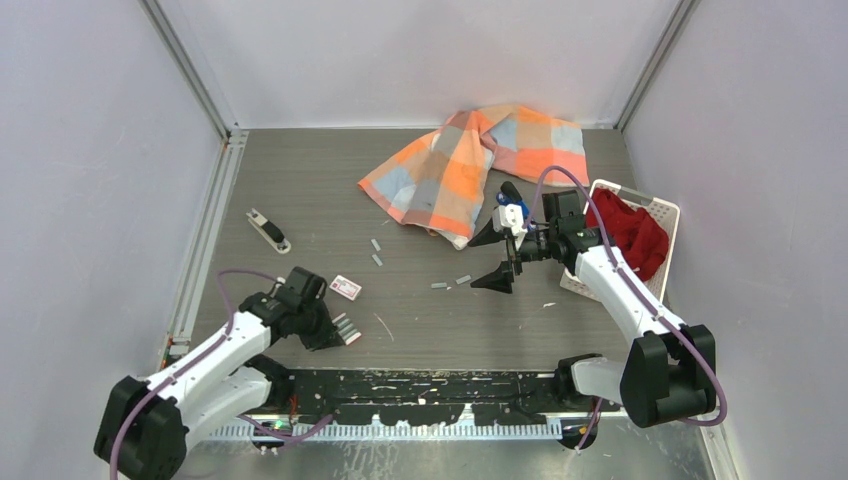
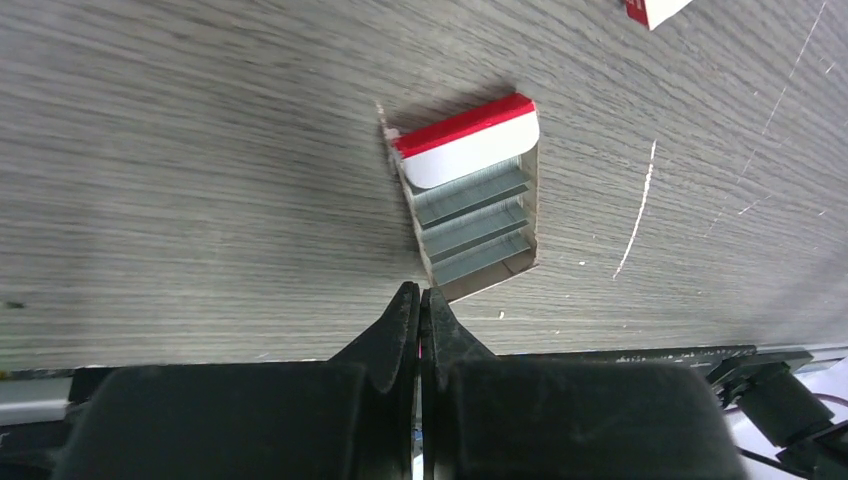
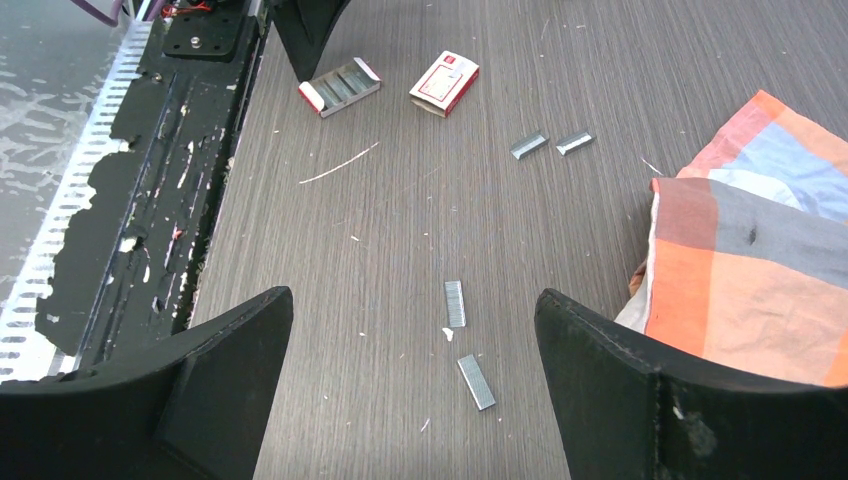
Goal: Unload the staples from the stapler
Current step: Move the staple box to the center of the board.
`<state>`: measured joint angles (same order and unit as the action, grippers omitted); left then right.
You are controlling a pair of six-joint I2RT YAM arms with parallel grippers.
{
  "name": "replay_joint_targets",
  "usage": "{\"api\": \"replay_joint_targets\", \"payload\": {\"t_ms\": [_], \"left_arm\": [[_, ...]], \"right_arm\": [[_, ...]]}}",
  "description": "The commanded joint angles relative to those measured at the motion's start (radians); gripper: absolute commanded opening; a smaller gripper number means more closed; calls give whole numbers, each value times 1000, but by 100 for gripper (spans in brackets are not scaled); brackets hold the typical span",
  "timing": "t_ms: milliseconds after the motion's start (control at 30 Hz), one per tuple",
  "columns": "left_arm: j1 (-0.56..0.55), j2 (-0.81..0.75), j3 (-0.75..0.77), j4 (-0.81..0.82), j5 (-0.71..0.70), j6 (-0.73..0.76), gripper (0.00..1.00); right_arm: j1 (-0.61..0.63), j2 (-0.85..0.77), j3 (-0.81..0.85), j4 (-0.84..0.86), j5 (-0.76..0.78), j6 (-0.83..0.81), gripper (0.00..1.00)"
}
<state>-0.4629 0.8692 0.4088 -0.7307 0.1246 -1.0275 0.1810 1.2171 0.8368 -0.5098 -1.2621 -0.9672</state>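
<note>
Left wrist: left end effector closed beside staple box

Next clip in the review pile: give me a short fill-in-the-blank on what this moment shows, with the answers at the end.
1. The left gripper is ____, its tips beside the open staple box.
2. The right gripper is ____, with two staple strips on the table ahead of it.
3. The stapler lies on the table, held by ____ gripper.
4. The red cloth sits in the white ____.
Missing words: shut; open; neither; basket.
</note>
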Motion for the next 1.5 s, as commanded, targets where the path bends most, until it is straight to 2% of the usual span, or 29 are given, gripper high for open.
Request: {"api": "replay_joint_targets", "payload": {"t_ms": [0, 267, 433, 533, 633, 733, 867, 933, 1033, 1267, 1467], "left_arm": [[-56, 61, 9, 112, -4, -34, 0], [-147, 191, 32, 254, -11, -62, 0], [-167, 273, 92, 296, -11, -34, 0], [-168, 272, 120, 287, 36, 18, 1], [-169, 207, 127, 242, 65, 104, 4], [-168, 77, 105, 195, 55, 165, 12], [-167, -116, 30, 171, 4, 157, 45], [-165, -179, 7, 144, -27, 133, 53], [-163, -195, 11, 72, -73, 109, 56], [-163, -88, 85, -125, -288, 17, 64], [-163, -83, 72, -66, -304, -1, 66]], "right_arm": [[-2, -29, 8, -6, -33, -19, 95], [-2, -32, 8, -8, -33, -22, 95], [-2, -35, 9, -10, -31, -24, 95], [-3, -40, 8, -11, -28, -26, 95], [-3, -38, 7, -13, -27, -29, 95], [-3, -38, 8, -15, -28, -30, 95], [-2, -38, 8, -17, -29, -33, 95], [-3, -38, 8, -16, -31, -32, 95], [-2, -39, 8, -16, -32, -32, 95], [-3, -42, 8, -17, -31, -33, 95], [-3, -41, 8, -18, -31, -35, 95]]}}
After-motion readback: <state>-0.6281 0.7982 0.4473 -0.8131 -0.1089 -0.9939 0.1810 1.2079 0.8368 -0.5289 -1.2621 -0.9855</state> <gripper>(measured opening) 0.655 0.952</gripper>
